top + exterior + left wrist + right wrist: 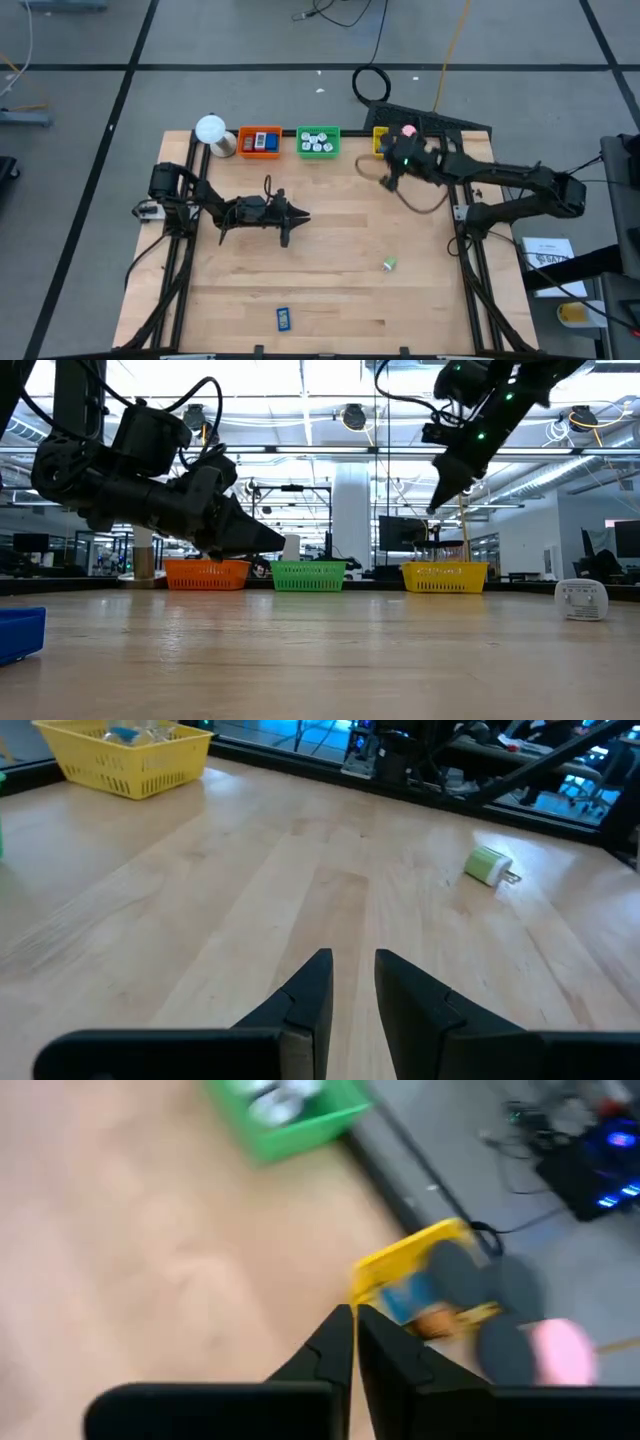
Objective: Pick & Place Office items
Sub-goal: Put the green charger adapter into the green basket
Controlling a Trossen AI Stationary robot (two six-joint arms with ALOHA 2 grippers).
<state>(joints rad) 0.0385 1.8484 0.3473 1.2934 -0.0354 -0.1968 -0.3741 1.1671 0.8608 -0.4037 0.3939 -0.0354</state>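
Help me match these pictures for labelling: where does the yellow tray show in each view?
High view: yellow tray, back edge, partly under the right arm.
Low view, right of the green tray.
Left wrist view, upper left.
Right wrist view, past the jaws.
Shared landmark: the green tray.

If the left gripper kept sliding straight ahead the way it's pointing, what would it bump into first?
Probably nothing. The left gripper points across bare wooden table. The little green piece sits off to one side of that line, and the yellow tray off to the other. Depth is hard to judge.
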